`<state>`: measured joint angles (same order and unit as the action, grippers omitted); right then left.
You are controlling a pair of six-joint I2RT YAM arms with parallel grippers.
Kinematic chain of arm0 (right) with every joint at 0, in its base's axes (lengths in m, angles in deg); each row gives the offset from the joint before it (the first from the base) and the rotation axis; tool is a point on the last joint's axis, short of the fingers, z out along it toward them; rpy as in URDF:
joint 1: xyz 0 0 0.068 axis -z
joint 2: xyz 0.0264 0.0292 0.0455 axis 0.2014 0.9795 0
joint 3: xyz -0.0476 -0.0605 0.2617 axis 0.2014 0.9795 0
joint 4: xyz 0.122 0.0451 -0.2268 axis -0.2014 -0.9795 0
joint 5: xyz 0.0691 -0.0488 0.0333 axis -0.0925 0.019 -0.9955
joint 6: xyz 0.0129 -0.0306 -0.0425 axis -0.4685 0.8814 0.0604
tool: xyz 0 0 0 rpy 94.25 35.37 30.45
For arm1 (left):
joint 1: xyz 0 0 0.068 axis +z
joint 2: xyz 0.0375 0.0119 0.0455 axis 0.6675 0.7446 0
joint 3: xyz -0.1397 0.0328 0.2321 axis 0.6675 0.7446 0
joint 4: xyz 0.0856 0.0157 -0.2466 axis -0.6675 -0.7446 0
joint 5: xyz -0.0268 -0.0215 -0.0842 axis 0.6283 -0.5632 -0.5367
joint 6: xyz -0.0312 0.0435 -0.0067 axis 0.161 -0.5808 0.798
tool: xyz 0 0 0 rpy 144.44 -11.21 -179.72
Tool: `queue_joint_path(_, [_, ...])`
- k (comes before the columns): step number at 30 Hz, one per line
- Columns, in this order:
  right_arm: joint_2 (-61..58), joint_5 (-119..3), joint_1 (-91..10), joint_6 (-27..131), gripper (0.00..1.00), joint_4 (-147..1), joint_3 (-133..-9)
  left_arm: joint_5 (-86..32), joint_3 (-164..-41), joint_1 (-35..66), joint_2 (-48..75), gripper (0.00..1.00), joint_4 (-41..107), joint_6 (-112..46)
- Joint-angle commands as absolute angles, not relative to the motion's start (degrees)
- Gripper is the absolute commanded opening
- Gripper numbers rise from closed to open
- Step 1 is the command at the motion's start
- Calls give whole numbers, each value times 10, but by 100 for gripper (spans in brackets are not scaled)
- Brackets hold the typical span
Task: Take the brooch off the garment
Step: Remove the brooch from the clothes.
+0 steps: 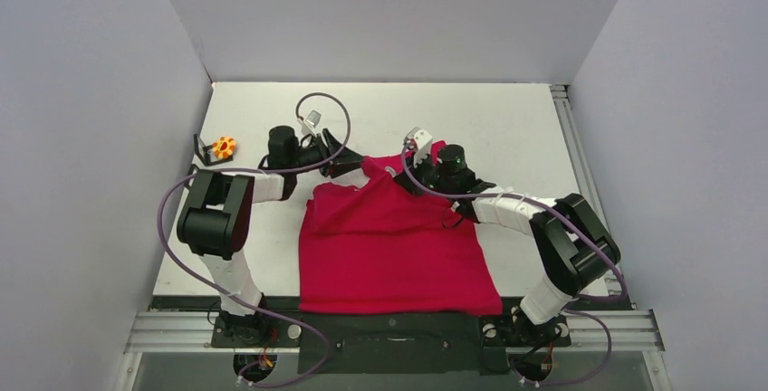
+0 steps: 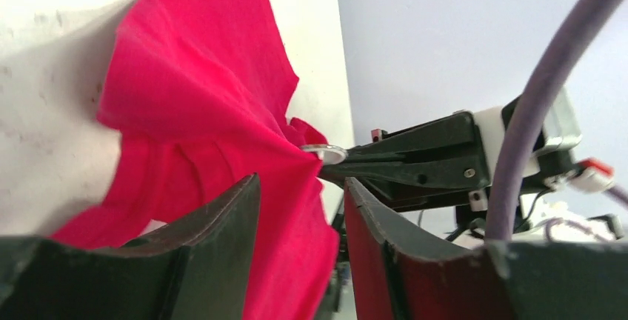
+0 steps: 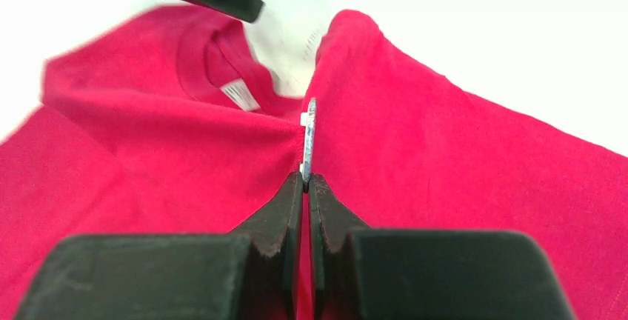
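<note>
The garment, a bright red T-shirt, lies on the white table with its neck end pulled up into a peak. The brooch shows edge-on as a thin silvery disc stuck to the red cloth just right of the white neck label. My right gripper is shut on the disc's near edge. In the left wrist view the disc sits at the tip of the right arm's black fingers. My left gripper is open, and a fold of the shirt is just beyond its fingertips.
An orange flower-shaped piece lies on the table at the far left beside a small black bracket. Grey walls close in the left, back and right. A metal rail runs along the table's right edge.
</note>
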<state>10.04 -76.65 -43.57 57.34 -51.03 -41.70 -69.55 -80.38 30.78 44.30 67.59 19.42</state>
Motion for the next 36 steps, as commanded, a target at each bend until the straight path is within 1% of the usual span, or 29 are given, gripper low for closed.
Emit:
queue_joint_path(1, [94, -810, -435, 476, 0, -378, -404, -693, -808, 302, 447, 39, 792, 90])
queue_joint_path(2, [95, -812, -434, 467, 0, -372, -402, -699, -809, 300, 458, 35, 826, 93])
queue_joint_path(4, [96, -814, -434, 457, 0, -361, -400, -708, -813, 291, 473, 32, 864, 98])
queue_joint_path(9, [97, -828, -428, 443, 0, -360, -402, -738, -821, 261, 492, 32, 938, 126])
queue_joint_path(11, [94, -841, -424, 444, 0, -370, -403, -744, -814, 259, 486, 34, 947, 121])
queue_joint_path(15, [88, -867, -410, 448, 0, -387, -402, -766, -803, 277, 466, 45, 921, 75])
queue_joint_path(19, [84, -907, -406, 443, 0, -408, -411, -798, -806, 280, 442, 50, 883, 24])
queue_joint_path(21, [83, -926, -406, 466, 0, -447, -425, -806, -823, 279, 425, 51, 814, -53])
queue_joint_path(22, [81, -937, -406, 478, 0, -483, -435, -808, -844, 280, 411, 52, 731, -132])
queue_joint_path(23, [79, -942, -406, 501, 0, -499, -439, -811, -854, 280, 405, 52, 689, -177])
queue_joint_path(24, [76, -952, -405, 511, 0, -533, -447, -814, -875, 282, 395, 52, 615, -256])
queue_joint_path(25, [74, -961, -404, 532, 0, -552, -451, -824, -885, 283, 392, 52, 543, -298])
queue_joint_path(26, [72, -967, -403, 541, 0, -589, -462, -828, -906, 285, 387, 51, 508, -382])
queue_joint_path(27, [72, -975, -403, 565, 0, -614, -470, -837, -924, 286, 384, 51, 437, -427])
queue_joint_path(28, [72, -981, -402, 574, 0, -663, -488, -841, -932, 286, 376, 51, 401, -525])
queue_joint_path(29, [73, -991, -402, 602, 0, -685, -497, -843, -946, 286, 371, 51, 317, -634])
queue_joint_path(30, [74, -996, -401, 613, 0, -729, -513, -843, -952, 285, 362, 51, 282, -683])
queue_joint_path(31, [74, -1004, -401, 634, 0, -749, -526, -843, -962, 283, 358, 51, 214, -780])
queue_joint_path(35, [73, -1010, -399, 702, 0, -843, -553, -838, -997, 276, 348, 52, 23, -1026])
queue_joint_path(36, [73, -1009, -400, 711, 0, -860, -556, -836, -1002, 274, 348, 52, 0, -1057])
